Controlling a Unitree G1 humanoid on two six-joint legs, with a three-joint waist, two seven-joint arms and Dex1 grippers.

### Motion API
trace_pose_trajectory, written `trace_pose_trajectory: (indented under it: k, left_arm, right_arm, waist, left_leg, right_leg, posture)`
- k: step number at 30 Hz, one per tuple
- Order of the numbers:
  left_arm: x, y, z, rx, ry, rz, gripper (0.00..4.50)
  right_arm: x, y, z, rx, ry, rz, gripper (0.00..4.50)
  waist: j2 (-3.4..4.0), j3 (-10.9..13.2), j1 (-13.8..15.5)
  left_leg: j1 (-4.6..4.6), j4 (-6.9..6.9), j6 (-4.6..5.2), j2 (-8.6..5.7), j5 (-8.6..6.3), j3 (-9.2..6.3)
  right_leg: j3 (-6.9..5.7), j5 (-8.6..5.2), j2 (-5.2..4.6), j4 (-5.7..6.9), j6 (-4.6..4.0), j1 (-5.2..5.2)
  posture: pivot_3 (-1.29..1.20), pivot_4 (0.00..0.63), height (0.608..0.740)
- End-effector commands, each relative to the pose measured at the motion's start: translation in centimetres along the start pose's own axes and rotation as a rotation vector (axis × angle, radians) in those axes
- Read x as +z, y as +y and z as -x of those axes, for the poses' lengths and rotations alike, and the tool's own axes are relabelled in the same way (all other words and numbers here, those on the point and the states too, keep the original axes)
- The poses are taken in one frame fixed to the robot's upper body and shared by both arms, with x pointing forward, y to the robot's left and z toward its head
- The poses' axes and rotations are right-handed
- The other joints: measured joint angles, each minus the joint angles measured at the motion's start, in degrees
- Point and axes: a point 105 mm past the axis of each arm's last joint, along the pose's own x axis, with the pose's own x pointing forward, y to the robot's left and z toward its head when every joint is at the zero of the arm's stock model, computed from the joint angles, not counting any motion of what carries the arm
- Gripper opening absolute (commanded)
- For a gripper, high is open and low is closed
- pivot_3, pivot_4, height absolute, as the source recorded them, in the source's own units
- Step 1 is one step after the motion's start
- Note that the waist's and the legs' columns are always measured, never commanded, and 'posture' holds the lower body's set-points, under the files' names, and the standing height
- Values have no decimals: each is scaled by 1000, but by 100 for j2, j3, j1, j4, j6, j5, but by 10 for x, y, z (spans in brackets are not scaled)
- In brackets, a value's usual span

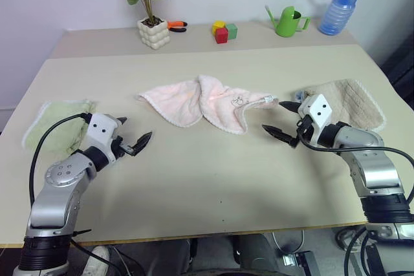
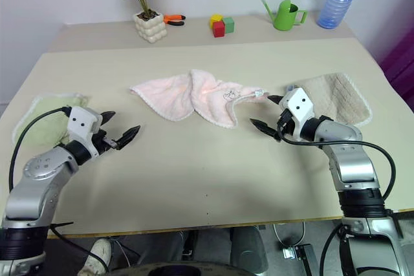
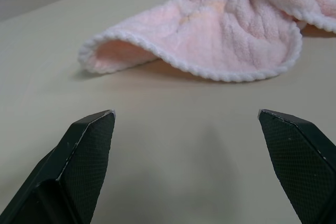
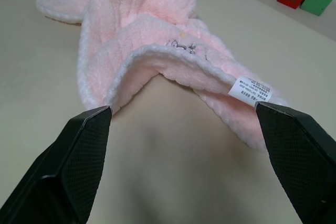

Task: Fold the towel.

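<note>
Head views: a pale bench (image 1: 207,185) fills the middle of the frame, its near edge running along the bottom and a second, narrower surface butting against its far edge. The pink towel (image 1: 204,103) lies crumpled just above the centre of the frame, bunched into two lobes with a raised fold between them. Its scalloped white edge curls up on the left lobe; on the right lobe a small dark embroidered mark (image 1: 237,101) sits near the hem, and a white label (image 4: 250,89) hangs at the right tip.

The left gripper (image 1: 134,135) hovers at the lower left, jaws spread wide and holding nothing, pointing toward the towel's left lobe with bare bench between. The right gripper (image 1: 283,119) hovers at the right of centre, jaws likewise spread and empty, just beside the towel's labelled tip.

A green towel (image 1: 61,124) lies at the left edge of the bench, behind the left arm; a beige towel (image 1: 352,105) lies at the right, behind the right arm. A wide stretch of bare bench lies below the pink towel, between the two arms.

Along the top of the frame stand a potted plant (image 1: 150,4), orange-handled pliers (image 1: 176,26), coloured blocks (image 1: 223,30), a green watering can (image 1: 288,21) and a blue spray bottle (image 1: 336,11).
</note>
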Motion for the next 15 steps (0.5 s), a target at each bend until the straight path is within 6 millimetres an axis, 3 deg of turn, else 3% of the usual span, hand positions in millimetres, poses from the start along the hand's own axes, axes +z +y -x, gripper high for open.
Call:
trace_pose_trajectory:
  k: [1, 9, 15]
  left_arm:
    - [15, -2, 0, 7, -63, -36, 4500]
    - [19, -18, -5, -43, -79, -49, 4500]
    - [16, -55, -19, -252, -32, -177, 4500]
  right_arm:
    - [17, -9, 1, -12, -31, 63, 4456]
    - [24, -10, -8, 1, -50, 91, 4456]
    - [26, 6, -14, 30, -67, 89, 4456]
  waist:
    - [0, 0, 1]
    - [0, 0, 3]
    - [0, 0, 8]
  left_leg:
    - [0, 0, 0, 0, 0, 0]
    - [-1, 1, 0, -1, 0, 1]
    - [0, 1, 0, -1, 0, 1]
  right_leg:
    - [0, 0, 0, 0, 0, 0]
    - [0, 0, -1, -1, 0, 0]
    - [0, 0, -1, 0, 0, 0]
  posture:
    - [0, 150, 732]
    - [0, 150, 732]
    - [0, 150, 732]
